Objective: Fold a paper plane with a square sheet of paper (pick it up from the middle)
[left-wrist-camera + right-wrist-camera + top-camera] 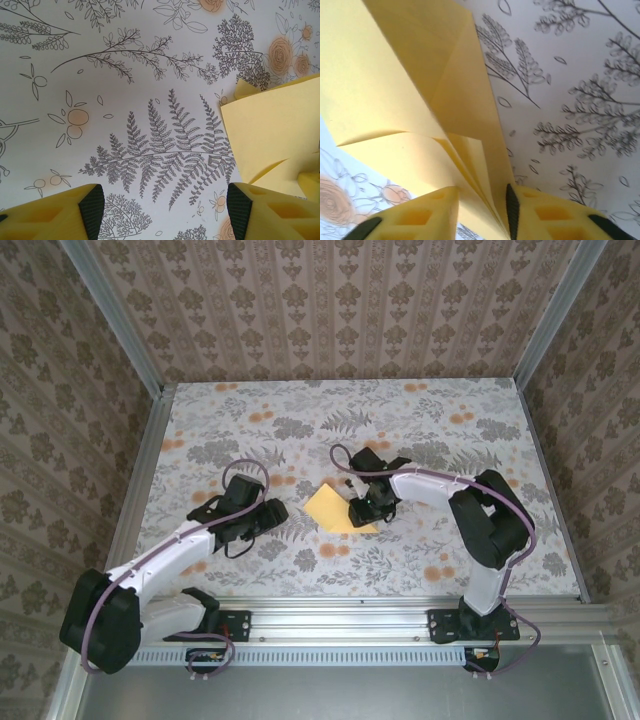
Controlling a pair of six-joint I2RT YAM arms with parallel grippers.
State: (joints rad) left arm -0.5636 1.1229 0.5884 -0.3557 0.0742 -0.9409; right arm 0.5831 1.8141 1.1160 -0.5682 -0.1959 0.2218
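Trainee: Paper first: where does it lie, and what has hold of it?

Operator: Position: the yellow paper (pixel 335 508), partly folded, lies near the middle of the table (pixel 450 560), between my two arms. My right gripper (pixel 364 506) sits at its right edge. In the right wrist view, several fanned layers stand between the fingers (pixel 512 212). I cannot tell whether they are pinched tight or only enclosed. My left gripper (pixel 272 514) hangs over bare table just beside the paper's left side, jaws wide apart, nothing between them.

Trainee: What can go wrong from here?

Operator: Three things, as I judge it. (a) The layers are fanned, not stacked, so if I close on them as they are, I may press a crease in the wrong place or crumple the corner. (b) If the grip catches only some layers, a pull drags those and the fold opens. (c) The sheet is thin and nothing weighs down its left side, so a sideways move of the right arm may slide the whole piece out of line with the left gripper.

Trainee: And the left arm?

Operator: If I bring it in low, a finger may catch the flap nearest it and buckle it.
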